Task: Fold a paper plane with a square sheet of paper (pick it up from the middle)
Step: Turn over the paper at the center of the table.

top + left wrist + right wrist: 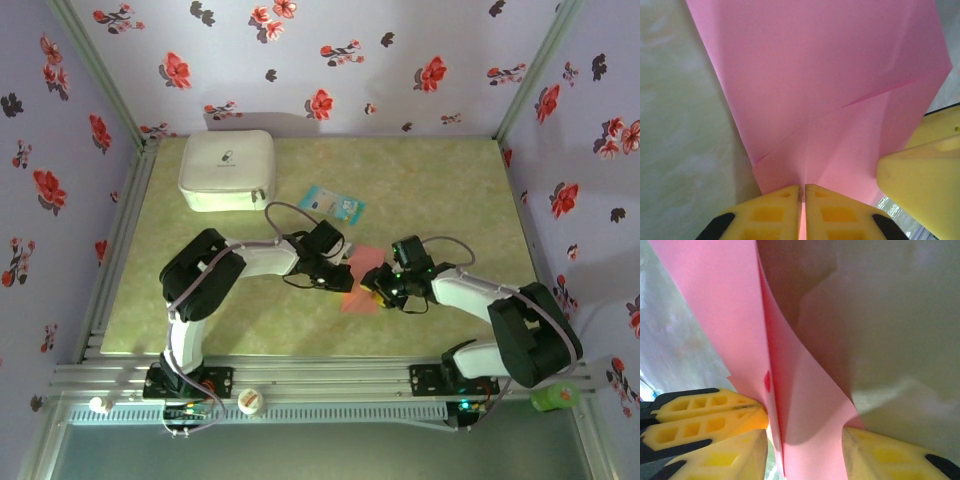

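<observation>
Green tabletop (440, 190), centre: left gripper (802, 200) is clenched on one edge of the creased pink paper (825, 75). Right gripper (805, 452) stands released, jaws straddling the paper. Farther back lie a blue packet (331, 204) and a white case (227, 170).

Left arm (215, 268) bent at the elbow, forearm reaching right, left gripper (802, 189) with jaws pressed together on the edge of the pink paper sheet (830, 75), right arm (495, 300) reaching left, right gripper (805, 440) just beside the left gripper, jaws apart either side of the sheet
</observation>
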Controlling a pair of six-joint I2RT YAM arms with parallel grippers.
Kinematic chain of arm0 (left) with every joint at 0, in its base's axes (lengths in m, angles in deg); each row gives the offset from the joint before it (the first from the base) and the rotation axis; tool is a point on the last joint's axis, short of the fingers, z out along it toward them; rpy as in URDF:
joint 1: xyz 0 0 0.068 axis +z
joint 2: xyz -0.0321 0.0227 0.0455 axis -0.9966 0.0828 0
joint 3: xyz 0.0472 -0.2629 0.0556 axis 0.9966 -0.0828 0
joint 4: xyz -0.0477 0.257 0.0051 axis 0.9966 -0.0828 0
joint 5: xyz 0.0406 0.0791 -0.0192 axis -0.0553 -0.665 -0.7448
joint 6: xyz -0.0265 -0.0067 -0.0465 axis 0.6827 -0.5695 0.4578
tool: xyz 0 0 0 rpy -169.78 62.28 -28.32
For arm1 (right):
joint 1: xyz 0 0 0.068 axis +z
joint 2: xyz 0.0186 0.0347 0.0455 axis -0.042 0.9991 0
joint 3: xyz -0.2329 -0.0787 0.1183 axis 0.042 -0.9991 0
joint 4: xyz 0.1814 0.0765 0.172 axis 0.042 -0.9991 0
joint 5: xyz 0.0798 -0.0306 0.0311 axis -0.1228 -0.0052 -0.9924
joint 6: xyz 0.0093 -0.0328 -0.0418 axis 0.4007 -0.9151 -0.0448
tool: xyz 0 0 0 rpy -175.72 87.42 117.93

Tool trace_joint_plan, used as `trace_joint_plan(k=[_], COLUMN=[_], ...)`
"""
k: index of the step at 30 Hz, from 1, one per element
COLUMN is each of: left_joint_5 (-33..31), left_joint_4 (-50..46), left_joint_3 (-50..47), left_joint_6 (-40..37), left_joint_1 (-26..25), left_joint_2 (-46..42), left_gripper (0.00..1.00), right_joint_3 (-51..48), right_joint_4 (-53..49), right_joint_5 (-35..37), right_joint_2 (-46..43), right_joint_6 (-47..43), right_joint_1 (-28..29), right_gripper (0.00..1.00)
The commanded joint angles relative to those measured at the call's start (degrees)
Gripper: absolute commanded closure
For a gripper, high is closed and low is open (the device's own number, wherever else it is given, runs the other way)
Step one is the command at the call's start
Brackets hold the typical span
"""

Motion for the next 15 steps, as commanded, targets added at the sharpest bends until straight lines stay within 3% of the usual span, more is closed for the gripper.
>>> trace_joint_plan(k=[1,7,15], left_joint_5=[-2.29,-2.97,-2.96], left_joint_4=[-1.71,-1.01,-1.08], left_joint_3=[-1.75,-1.94,-1.49], left_joint_6=[0.95,2.24,2.82], left_joint_1=[-0.63,-0.64,-0.64], left_joint_2=[-0.06,-0.23,-0.65], left_gripper=[0.88,0.89,0.89], right_joint_3=[1.12,1.85,-2.30], right_joint_4=[-2.15,-10.81,-8.24], right_joint_5=[2.24,4.42,-0.81], right_joint_2=[-0.63,-4.90,-7.36], right_joint_6=[-2.04,-4.71,-2.60], right_joint_1=[0.02,-0.37,0.35], right_gripper=[0.55,0.48,0.52])
